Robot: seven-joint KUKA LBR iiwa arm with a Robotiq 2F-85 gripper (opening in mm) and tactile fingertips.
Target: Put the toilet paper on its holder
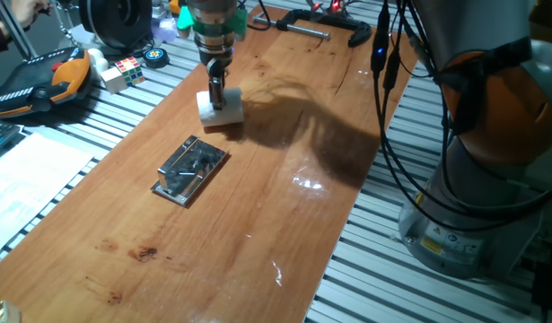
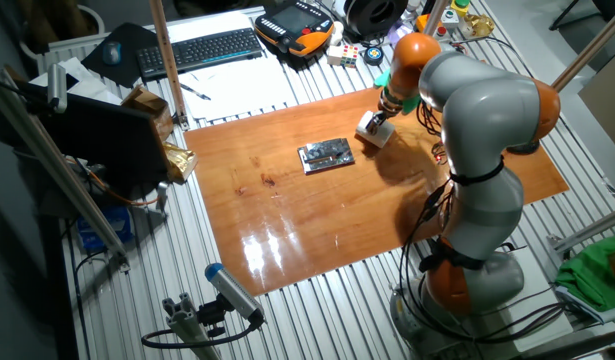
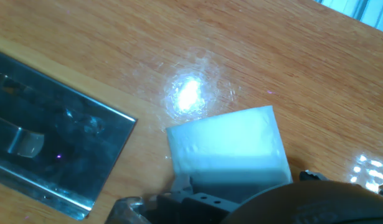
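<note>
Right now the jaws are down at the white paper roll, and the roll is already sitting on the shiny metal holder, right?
Not quite. The roll sits on the bare wooden table, apart from the holder; the hand view shows wood between them. The jaws are indeed down at the roll.

The small white cylindrical roll of toilet paper lies on the brown wooden table, with the two-finger gripper directly above it and down at it. The flat shiny silver metal holder plate lies on the same table nearer the camera in one fixed view — near the roll but apart from it. In the hand view the roll sits right of the holder. Beyond the table's far left edge sits the multicoloured puzzle cube; the black-handled metal clamp lies at the far end — well apart from both.
</note>
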